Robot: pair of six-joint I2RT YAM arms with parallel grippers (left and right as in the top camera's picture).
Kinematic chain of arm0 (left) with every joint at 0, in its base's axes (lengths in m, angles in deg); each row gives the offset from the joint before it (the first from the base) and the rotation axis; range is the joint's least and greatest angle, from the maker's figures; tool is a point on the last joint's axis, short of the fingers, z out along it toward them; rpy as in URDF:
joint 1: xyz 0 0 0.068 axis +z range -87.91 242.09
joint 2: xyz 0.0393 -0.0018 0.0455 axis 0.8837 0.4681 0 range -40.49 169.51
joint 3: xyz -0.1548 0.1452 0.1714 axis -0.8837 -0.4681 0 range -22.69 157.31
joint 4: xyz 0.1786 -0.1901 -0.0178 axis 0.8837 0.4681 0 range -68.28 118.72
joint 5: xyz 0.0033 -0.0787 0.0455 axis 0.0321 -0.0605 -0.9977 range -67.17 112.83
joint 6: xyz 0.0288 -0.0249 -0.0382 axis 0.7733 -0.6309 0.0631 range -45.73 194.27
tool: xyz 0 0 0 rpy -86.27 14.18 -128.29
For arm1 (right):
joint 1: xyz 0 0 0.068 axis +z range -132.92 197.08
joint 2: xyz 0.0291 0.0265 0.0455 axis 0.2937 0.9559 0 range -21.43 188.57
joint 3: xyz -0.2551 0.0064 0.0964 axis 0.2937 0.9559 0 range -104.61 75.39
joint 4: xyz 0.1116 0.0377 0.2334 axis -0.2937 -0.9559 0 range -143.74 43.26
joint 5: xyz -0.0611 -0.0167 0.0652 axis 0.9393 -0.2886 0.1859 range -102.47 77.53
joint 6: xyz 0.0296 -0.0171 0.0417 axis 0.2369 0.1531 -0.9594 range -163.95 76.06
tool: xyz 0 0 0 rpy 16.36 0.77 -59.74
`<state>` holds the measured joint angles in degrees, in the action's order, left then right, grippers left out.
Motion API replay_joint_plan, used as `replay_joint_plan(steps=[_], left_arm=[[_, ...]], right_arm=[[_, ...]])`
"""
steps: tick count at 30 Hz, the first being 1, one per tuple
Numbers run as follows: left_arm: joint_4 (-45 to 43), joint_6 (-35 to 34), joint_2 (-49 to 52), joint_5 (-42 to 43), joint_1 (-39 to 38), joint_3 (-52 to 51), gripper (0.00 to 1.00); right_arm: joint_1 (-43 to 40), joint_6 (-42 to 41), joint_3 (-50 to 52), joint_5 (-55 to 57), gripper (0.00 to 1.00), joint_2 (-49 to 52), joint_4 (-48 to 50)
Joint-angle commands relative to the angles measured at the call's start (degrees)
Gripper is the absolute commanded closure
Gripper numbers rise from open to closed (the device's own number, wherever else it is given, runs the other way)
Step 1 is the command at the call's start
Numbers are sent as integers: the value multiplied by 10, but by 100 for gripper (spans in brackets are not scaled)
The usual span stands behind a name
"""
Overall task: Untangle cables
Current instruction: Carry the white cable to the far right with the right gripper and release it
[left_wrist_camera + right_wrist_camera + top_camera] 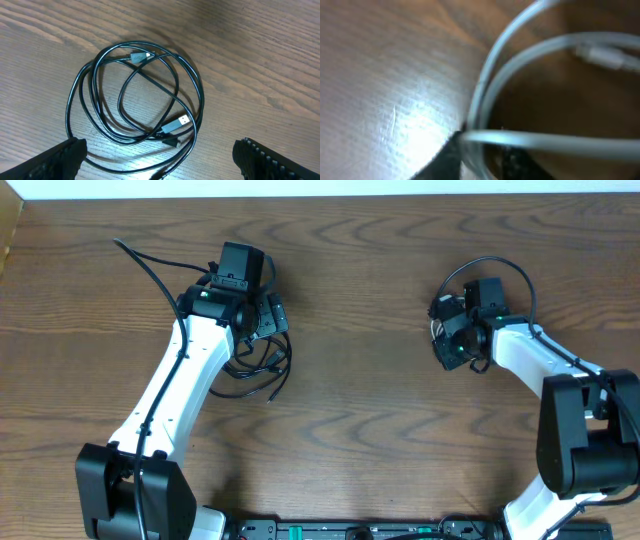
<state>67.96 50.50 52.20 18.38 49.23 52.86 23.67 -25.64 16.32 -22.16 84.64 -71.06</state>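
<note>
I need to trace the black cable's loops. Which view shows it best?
Left wrist: the black cable lies in plain sight, coil and plugs. Overhead, the left arm hides part of it. Right wrist shows only the white cable.

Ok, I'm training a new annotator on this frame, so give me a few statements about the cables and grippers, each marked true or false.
1. The black cable lies in a loose coil on the table. True.
2. The left gripper is shut on the black cable. False: its fingers stand wide apart above the coil.
3. A silver plug lies inside the black coil. True.
4. The white cable is wound into the black coil. False: it is at the right gripper, well apart from the black one.
</note>
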Motion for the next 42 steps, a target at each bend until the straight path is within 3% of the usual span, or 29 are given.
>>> replay_joint_plan(steps=[1, 5, 13, 31, 32, 34, 36, 38, 42], left_arm=[[2, 3, -1, -5, 0, 3, 2], [2, 3, -1, -5, 0, 3, 2], [2, 3, -1, -5, 0, 3, 2], [2, 3, -1, -5, 0, 3, 2], [2, 3, -1, -5, 0, 3, 2], [2, 3, -1, -5, 0, 3, 2], [2, 3, -1, -5, 0, 3, 2], [2, 3, -1, -5, 0, 3, 2], [2, 3, -1, -5, 0, 3, 2]], right_arm=[[-3, -14, 11, 74, 96, 38, 11], [-19, -38, 11, 157, 99, 38, 48], [-79, -50, 10, 185, 99, 38, 113], [-209, -50, -59, 204, 98, 3, 106], [-216, -50, -59, 200, 92, 3, 105], [-224, -57, -59, 196, 47, 3, 104], [-229, -72, -59, 196, 14, 3, 104], [-232, -88, -59, 196, 3, 3, 104], [-231, -118, -59, 134, 1, 3, 104]])
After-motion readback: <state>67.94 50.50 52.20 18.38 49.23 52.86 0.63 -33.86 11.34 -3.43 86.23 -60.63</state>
